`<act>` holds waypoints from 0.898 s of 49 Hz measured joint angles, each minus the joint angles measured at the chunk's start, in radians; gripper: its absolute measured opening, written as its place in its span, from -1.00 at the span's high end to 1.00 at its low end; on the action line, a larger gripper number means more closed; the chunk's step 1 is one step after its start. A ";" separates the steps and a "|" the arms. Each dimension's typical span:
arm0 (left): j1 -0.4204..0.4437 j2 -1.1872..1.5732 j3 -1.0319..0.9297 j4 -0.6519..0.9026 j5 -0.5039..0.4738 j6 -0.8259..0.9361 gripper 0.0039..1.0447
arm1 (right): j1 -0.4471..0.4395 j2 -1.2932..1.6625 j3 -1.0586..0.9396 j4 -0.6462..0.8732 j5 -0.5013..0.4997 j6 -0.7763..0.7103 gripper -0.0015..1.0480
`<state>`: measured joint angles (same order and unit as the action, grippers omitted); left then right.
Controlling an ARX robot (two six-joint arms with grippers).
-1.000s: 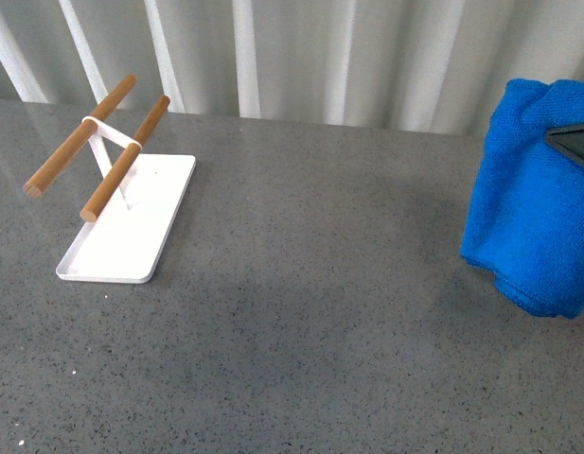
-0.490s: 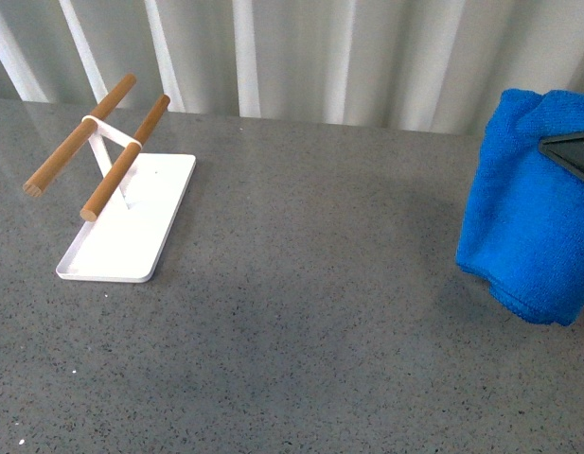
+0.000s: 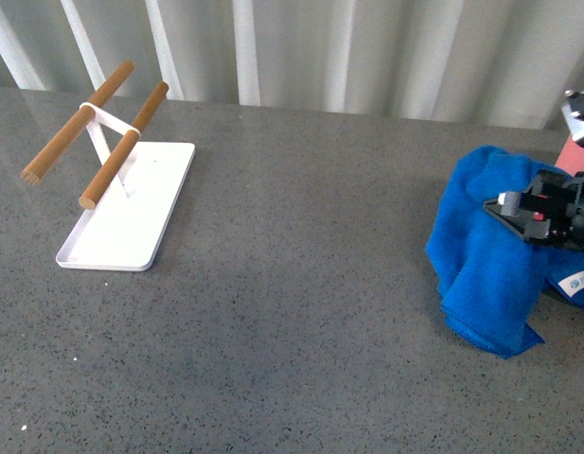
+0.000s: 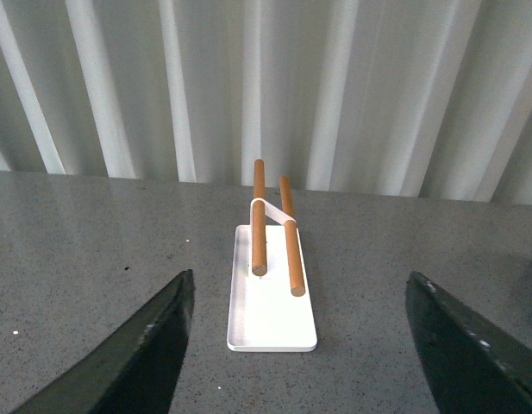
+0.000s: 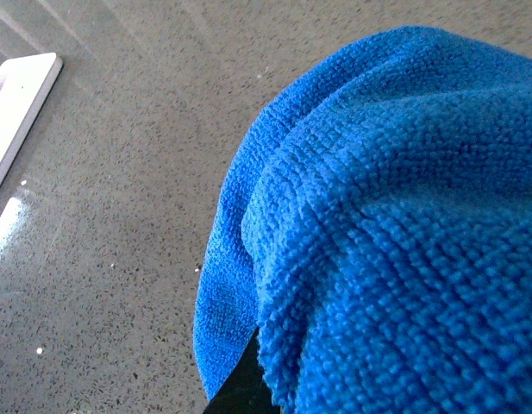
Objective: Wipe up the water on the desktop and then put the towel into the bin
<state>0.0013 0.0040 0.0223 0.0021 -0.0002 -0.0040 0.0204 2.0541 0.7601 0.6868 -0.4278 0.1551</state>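
The bright blue towel (image 3: 486,270) hangs bunched at the far right of the speckled grey desktop (image 3: 301,274), its lower folds close to the surface. My right gripper (image 3: 507,206) is shut on the towel near its top. A white label (image 3: 581,280) shows at the right edge. In the right wrist view the towel (image 5: 378,224) fills most of the picture and hides the jaws. A sliver of the salmon-pink bin (image 3: 574,156) shows behind the gripper. My left gripper (image 4: 304,345) is open above the desktop (image 4: 102,241), nothing between its dark fingers (image 4: 136,354).
A white tray (image 3: 131,222) with two wooden rods (image 3: 79,123) on a white stand sits at the left of the desktop; the tray (image 4: 270,302) lies straight ahead in the left wrist view. White vertical slats (image 3: 301,47) run behind the far edge.
The right gripper has swung down and turned with the towel, which now hangs lower and looser. The pink bin has come into view. The camera view shifted slightly.
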 joint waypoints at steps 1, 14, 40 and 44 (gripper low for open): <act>0.000 0.000 0.000 0.000 0.000 0.000 -0.52 | 0.007 0.006 0.010 -0.009 0.001 0.000 0.91; 0.000 0.000 0.000 0.000 0.000 0.000 -0.88 | 0.038 0.141 0.163 -0.171 0.127 0.012 0.91; 0.000 0.000 0.000 0.000 0.000 0.000 -0.88 | -0.023 0.270 0.377 -0.350 0.206 -0.022 0.91; 0.000 0.000 0.000 0.000 0.000 0.000 -0.88 | -0.030 0.309 0.469 -0.395 0.212 -0.049 0.91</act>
<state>0.0013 0.0040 0.0223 0.0021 -0.0002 -0.0036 -0.0097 2.3634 1.2293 0.2916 -0.2153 0.1059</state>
